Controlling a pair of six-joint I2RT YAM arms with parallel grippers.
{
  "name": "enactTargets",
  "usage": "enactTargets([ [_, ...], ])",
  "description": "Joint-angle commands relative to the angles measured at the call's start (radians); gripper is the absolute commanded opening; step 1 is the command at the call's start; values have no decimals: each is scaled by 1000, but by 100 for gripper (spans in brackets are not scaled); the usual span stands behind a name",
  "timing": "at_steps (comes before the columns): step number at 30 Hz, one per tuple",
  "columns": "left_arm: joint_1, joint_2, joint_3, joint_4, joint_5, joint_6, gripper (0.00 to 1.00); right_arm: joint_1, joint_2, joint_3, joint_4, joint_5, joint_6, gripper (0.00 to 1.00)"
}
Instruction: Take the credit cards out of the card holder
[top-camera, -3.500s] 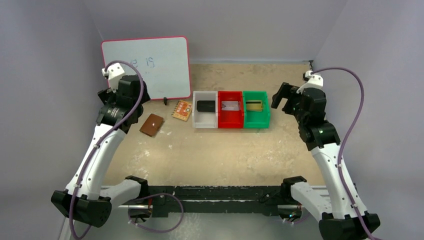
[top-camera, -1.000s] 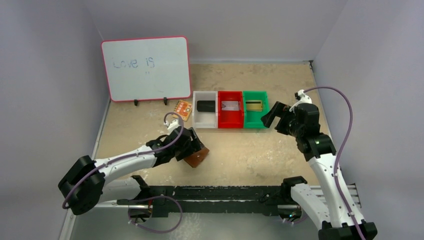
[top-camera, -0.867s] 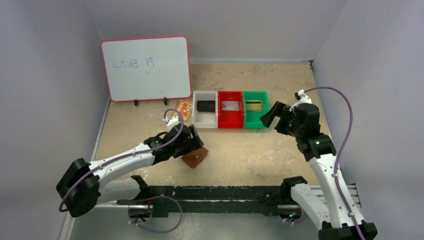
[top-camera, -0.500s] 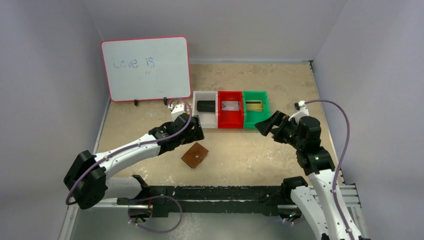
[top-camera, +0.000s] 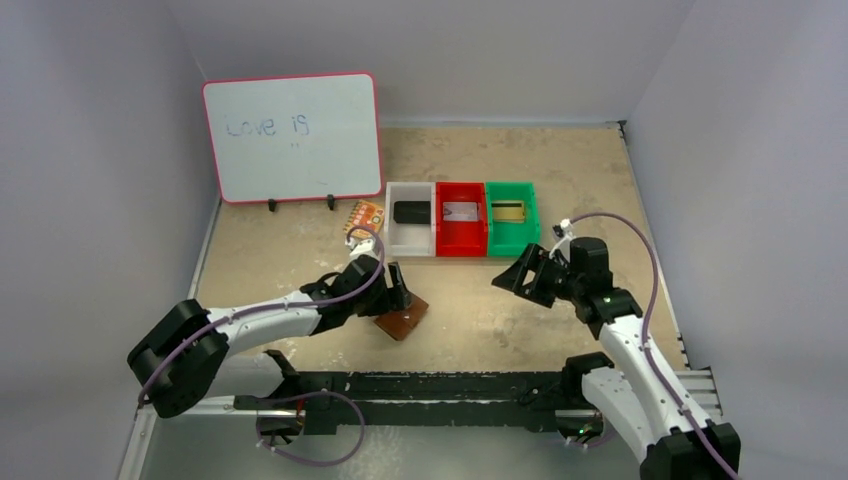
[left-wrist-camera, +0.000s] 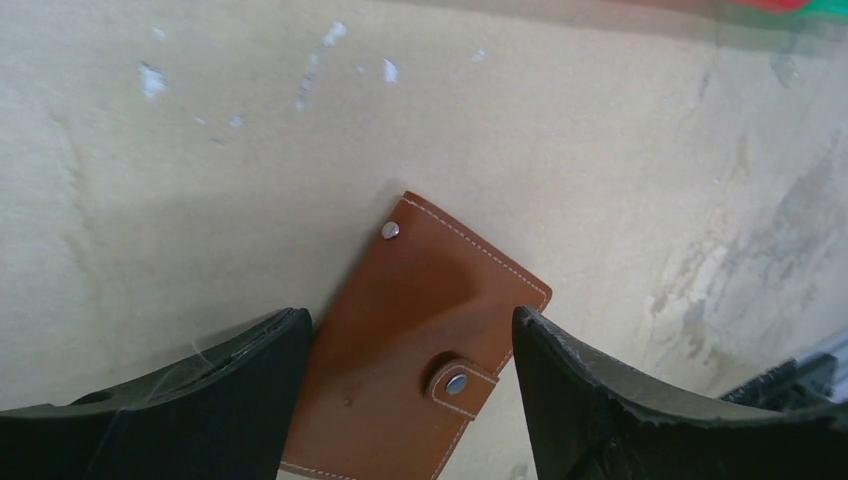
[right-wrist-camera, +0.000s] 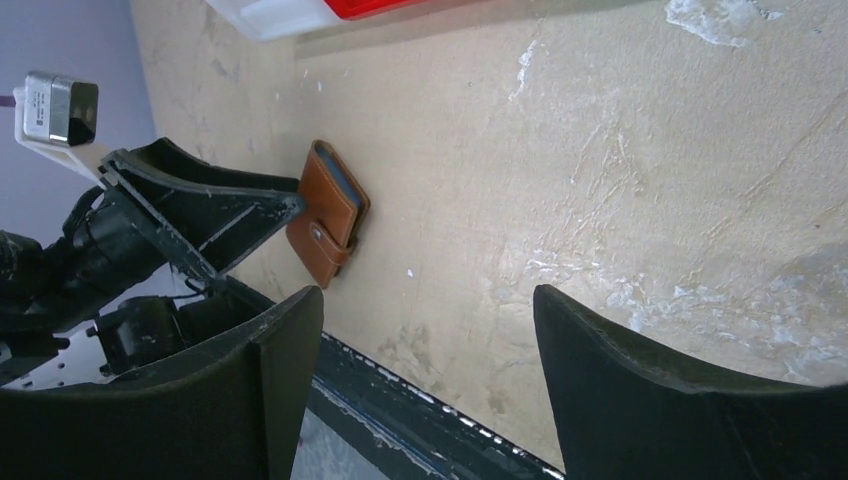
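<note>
Close to the front edge of the table (top-camera: 470, 335), at about 6 o'clock in the top view: the card holder (top-camera: 403, 322), lying flat with its brown side up. Shut tight, with the little tab (left-wrist-camera: 458, 385) snapped down, so no credit cards showing yet.

Right beside it, at 11 o'clock: the left gripper (top-camera: 397, 298), wide open and holding nothing. From the left wrist view, card holder (left-wrist-camera: 420, 330) sitting between the two fingers, one black finger (left-wrist-camera: 200, 400) at 9 o'clock and the other at 3 o'clock. Hard to tell whether touching the 9 o'clock finger or just beside it.

To do this step well: go down slowly. Pinch the card holder by its two long sides and stay off the tab. Leave the tab end free for popping open after.

Over at 2 o'clock from the card holder: the right gripper (top-camera: 512, 275), also wide open, also empty, well apart from it. From the right wrist view, card holder (right-wrist-camera: 328, 215) far off at 10 o'clock, with a thin blue-grey edge showing.

Farther back at 12 o'clock: a white bin (top-camera: 411, 250), a red bin (top-camera: 461, 249) and a green bin (top-camera: 512, 249) side by side. Orange notebook (top-camera: 364, 217) at 11 o'clock, then the whiteboard (top-camera: 293, 150) at the very back.
</note>
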Motion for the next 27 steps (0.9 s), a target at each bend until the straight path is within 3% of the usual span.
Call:
enactTargets([
  [1,-65,8,-61,108,74,-126,72,27,42,-3,55,-23,-18,77],
  [4,-136,11,-71,184,23,-211,68,78,80,2,89,-3,-2,75],
  [8,-226,30,-13,110,-148,-273,66,203,153,42,114,119,56,74],
  [15,-238,-74,-53,27,-293,-315,66,463,236,38,199,258,223,68],
  [21,-239,-179,-103,12,-282,-244,61,669,388,70,338,355,355,61],
  [27,-239,-154,-134,71,-180,-214,57,803,566,200,225,551,457,58],
])
